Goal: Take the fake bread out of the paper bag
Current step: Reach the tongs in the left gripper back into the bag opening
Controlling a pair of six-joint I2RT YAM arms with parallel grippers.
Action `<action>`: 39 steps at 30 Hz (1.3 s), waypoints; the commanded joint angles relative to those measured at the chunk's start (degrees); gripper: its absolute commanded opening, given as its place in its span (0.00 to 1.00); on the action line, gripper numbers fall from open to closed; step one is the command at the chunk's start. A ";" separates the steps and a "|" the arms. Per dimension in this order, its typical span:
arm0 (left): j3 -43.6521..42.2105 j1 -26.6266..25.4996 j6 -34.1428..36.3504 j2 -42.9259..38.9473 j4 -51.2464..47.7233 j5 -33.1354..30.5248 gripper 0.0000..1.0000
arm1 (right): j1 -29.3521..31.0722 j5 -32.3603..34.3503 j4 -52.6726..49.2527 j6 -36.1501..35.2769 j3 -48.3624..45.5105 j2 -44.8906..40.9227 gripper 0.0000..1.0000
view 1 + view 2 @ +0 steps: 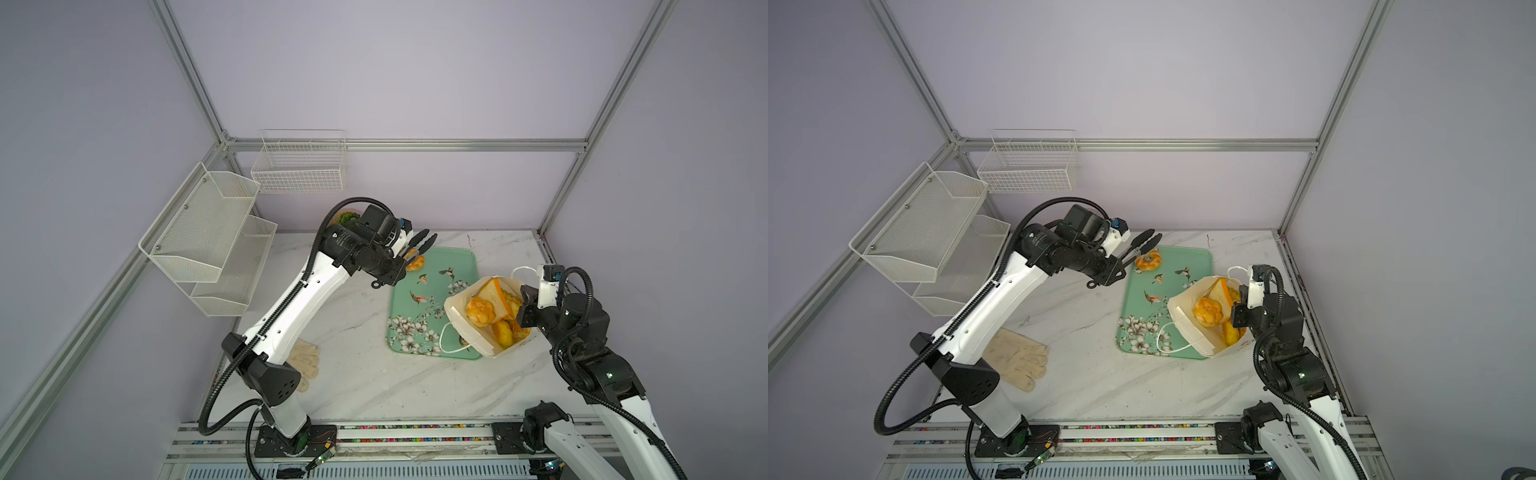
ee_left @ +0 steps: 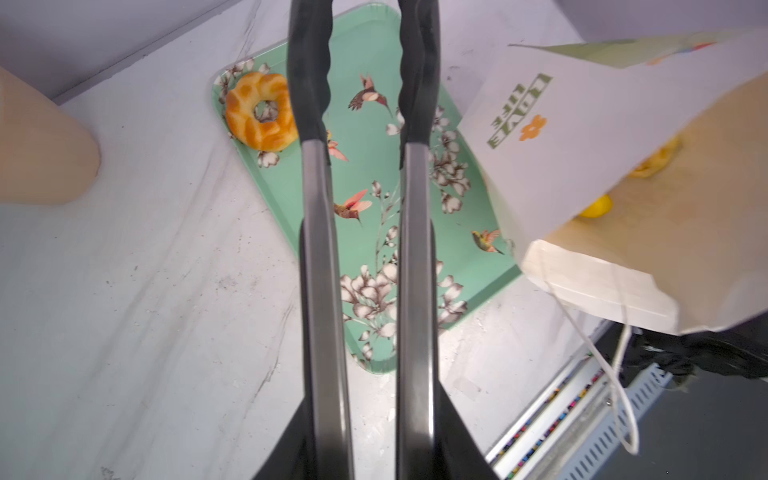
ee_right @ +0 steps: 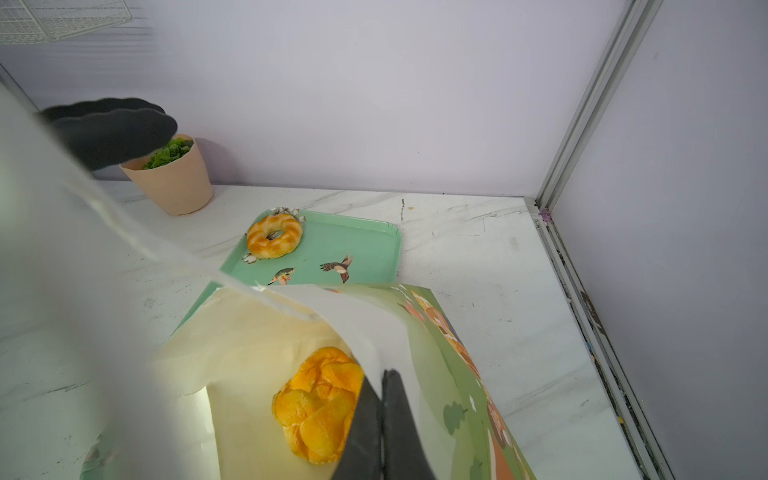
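Nearest, the right gripper [image 3: 382,376] pinches the rim of the paper bag [image 2: 552,174], which leans open over the green tray [image 1: 1183,257]. Most of the fake bread [image 1: 480,309] is inside, so the emptying looks barely begun. Farther back, one donut [image 1: 1148,259] lies on the tray. The left gripper [image 1: 430,234] hovers high above the table, fingers parted and empty.

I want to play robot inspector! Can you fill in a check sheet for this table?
Surface: marble table, some specks.
Job's things: paper bag tilted, mouth open; ring donut out on the tray; bun, toast slice and more inside.
Clutter: beige glove, plant pot.
Grippers: left gripper open, empty, high above the table; right gripper shut on the paper bag's rim.
Cables: black hoses along both arms.
Surroundings: wire basket, mesh shelf, lilac walls.
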 commanded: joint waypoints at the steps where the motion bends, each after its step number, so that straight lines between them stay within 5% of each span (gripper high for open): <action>1: 0.02 -4.43 -3.68 -2.43 -3.04 6.56 0.33 | 0.05 -1.44 3.33 -0.78 -0.69 -0.61 0.00; 16: 8.57 -23.30 -19.26 -0.35 -11.79 3.68 0.33 | 0.05 -1.60 4.10 -0.40 -1.29 -2.17 0.00; 21: 12.30 -23.98 -27.48 6.33 -7.70 6.29 0.27 | 0.05 -1.70 4.15 -0.32 -1.32 -2.44 0.00; 28: 18.03 -24.07 -39.02 16.24 2.69 11.92 0.31 | 0.05 -1.64 4.22 -0.29 -1.57 -3.33 0.00; 39: 20.47 -23.12 -46.33 23.32 7.33 11.03 0.39 | 0.12 -2.41 4.75 -0.53 -1.92 -3.77 0.00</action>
